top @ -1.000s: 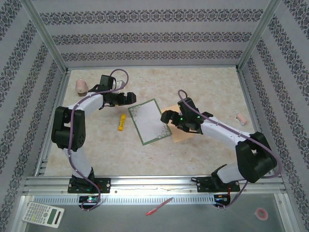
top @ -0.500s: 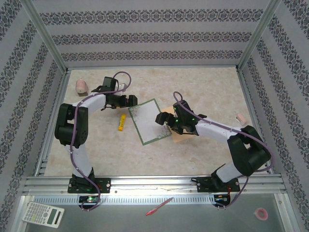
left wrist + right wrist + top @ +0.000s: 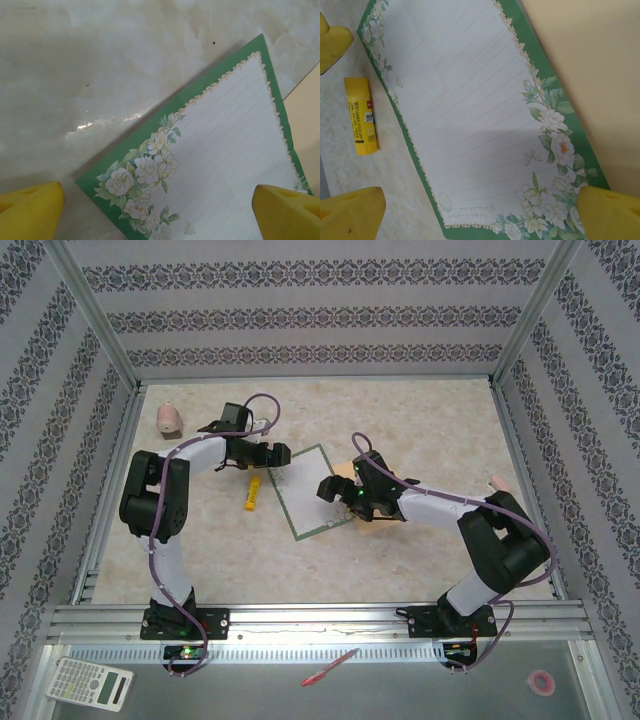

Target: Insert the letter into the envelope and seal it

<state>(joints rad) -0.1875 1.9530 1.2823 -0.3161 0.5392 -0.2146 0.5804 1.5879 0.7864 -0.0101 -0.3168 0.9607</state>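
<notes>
The letter [image 3: 470, 115] lay flat and ungrasped beneath the wide-open jaws of the left gripper [image 3: 275, 452] and right gripper [image 3: 335, 490], overlapping the envelope [image 3: 590, 75], with insertion and sealing not yet done.

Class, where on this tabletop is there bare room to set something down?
Free: the far strip of marbled tabletop right of the pink roll; the near strip before the metal rail. Crowded: the centre, with green-bordered white letter, tan paper envelope, yellow glue stick.

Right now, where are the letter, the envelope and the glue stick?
letter [image 3: 470, 110], right wrist view, on its lined white middle.
envelope [image 3: 590, 60], right wrist view, on its bare tan face.
glue stick [image 3: 361, 116], right wrist view, on its labelled barrel.
</notes>
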